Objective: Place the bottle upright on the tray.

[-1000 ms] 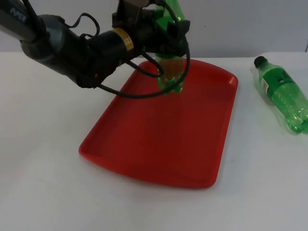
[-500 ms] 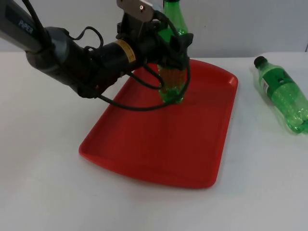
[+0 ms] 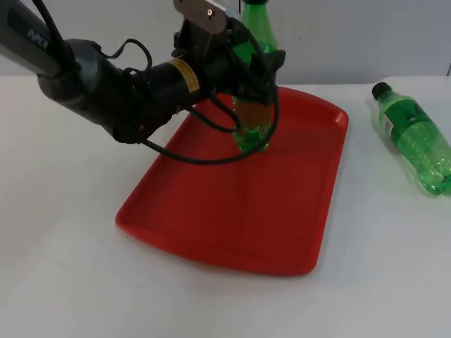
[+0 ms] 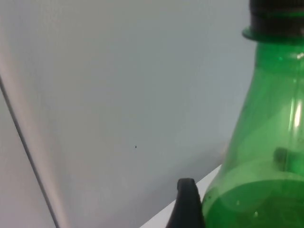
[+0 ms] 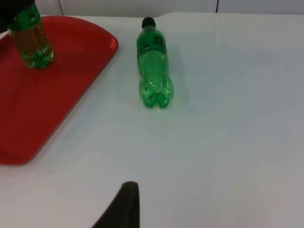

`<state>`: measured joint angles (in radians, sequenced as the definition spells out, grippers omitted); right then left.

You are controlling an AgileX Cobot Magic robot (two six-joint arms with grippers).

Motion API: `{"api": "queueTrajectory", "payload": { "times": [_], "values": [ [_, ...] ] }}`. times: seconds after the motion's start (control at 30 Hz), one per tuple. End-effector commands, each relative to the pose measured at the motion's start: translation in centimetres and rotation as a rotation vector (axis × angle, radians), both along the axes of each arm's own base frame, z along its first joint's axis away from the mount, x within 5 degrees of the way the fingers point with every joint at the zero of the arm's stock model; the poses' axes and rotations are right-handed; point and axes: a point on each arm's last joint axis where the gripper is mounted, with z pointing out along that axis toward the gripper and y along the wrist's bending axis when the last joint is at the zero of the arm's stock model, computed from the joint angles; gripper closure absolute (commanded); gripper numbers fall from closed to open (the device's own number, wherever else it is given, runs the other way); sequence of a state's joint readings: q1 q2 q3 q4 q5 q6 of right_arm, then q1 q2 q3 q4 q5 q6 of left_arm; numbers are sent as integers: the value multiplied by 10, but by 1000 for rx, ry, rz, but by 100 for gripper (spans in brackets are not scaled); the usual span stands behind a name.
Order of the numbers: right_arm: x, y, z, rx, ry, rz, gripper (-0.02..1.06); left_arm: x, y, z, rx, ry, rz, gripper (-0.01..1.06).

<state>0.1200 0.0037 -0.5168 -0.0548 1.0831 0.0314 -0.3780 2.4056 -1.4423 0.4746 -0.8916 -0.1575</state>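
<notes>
1. Since a second ago the left end effector has come down with the green plastic bottle, whose base now sits lower, at or just above the floor of the red plastic tray near its far edge (the move over the last half second is very slight).
2. Its fingers are closed around the middle of that bottle, which stands upright with its black cap uppermost; in the left wrist view the bottle's neck and shoulder rise just beside a black fingertip.
3. The tray lies on the white table, slanted, with its near part bare.
4. A second green plastic bottle with a black cap lies on its side on the table, right of the tray and apart from it; the right wrist view shows it beside the tray's rounded corner.
5. The right end effector waits above the table; I cannot tell how far its fingers are apart.
</notes>
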Motion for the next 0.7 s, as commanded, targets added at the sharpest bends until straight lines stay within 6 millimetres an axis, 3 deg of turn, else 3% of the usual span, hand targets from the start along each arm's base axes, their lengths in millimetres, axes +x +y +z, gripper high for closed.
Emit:
{"api": "queueTrajectory", "payload": {
  "times": [0.0, 0.07, 0.1, 0.13, 0.17, 0.23, 0.3, 0.67],
  "values": [
    [0, 0, 0, 0, -8, -6, -1, -1, -1, -1, 5, -3, -13, 71],
    [0, 0, 0, 0, -8, -6, -1, -1, -1, -1, 3, -3, -11, 56],
    [0, 0, 0, 0, -8, -6, -1, 0, 0, 0, -7, 1, 2, 38],
    [0, 0, 0, 0, -8, -6, -1, 1, 1, 0, -16, 5, 14, 30],
    [0, 0, 0, 0, -8, -6, -1, 1, 1, 0, -16, 5, 14, 30],
    [0, 0, 0, 0, -8, -6, -1, 1, 1, 0, -16, 5, 14, 14],
    [0, 0, 0, 0, -8, -6, -1, 1, 1, 0, -16, 5, 14, 6],
    [0, 0, 0, 0, -8, -6, -1, 1, 1, 0, -16, 5, 14, 2]
  ]
}}
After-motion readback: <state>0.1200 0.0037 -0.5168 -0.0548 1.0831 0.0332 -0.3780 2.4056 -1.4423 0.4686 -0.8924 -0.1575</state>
